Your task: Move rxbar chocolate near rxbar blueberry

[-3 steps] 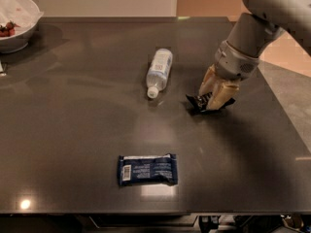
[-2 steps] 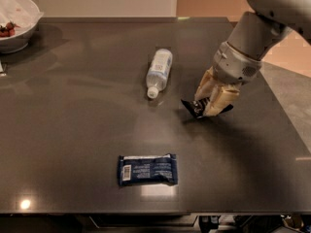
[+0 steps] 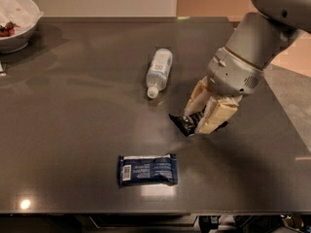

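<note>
The rxbar chocolate (image 3: 184, 123) is a small black wrapper, pinched between the cream fingers of my gripper (image 3: 200, 119) at the right middle of the dark table. One crimped end sticks out to the left; the other end shows a little to the right of the fingers. It appears lifted slightly off the surface. The rxbar blueberry (image 3: 147, 169) is a dark blue wrapper with a white barcode patch, lying flat near the table's front edge, below and left of the gripper.
A clear plastic bottle (image 3: 159, 72) lies on its side behind the gripper, to its left. A white bowl (image 3: 17, 21) with red food sits at the far left corner. The table's front edge (image 3: 146, 211) runs just below the blue bar.
The gripper with the black wrapper has moved toward the front of the table and slightly left, closer to the blue wrapper. The bottle and blue bar have not moved.
</note>
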Motion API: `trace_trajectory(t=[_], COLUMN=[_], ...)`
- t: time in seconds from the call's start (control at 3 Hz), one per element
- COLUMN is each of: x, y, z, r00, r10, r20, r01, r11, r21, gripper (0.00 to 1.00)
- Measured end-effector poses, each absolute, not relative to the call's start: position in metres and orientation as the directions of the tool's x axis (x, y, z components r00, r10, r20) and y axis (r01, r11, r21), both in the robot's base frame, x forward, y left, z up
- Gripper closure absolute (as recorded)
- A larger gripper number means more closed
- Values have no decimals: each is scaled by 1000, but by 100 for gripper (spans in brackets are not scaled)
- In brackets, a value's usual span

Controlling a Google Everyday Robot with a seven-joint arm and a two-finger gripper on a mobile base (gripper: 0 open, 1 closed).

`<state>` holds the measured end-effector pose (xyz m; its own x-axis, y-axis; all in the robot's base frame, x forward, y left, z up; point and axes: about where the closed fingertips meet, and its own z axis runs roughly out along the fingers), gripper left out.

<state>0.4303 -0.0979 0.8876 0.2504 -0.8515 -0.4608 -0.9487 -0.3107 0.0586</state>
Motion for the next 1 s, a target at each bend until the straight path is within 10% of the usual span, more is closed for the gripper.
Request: trace_trajectory(t=[1.0], x=[370], y=[-75], z=[870], r00=[272], r10=[-838], r20=[-474], r01=[-933], r11=[-349], r21=[81], gripper=[38])
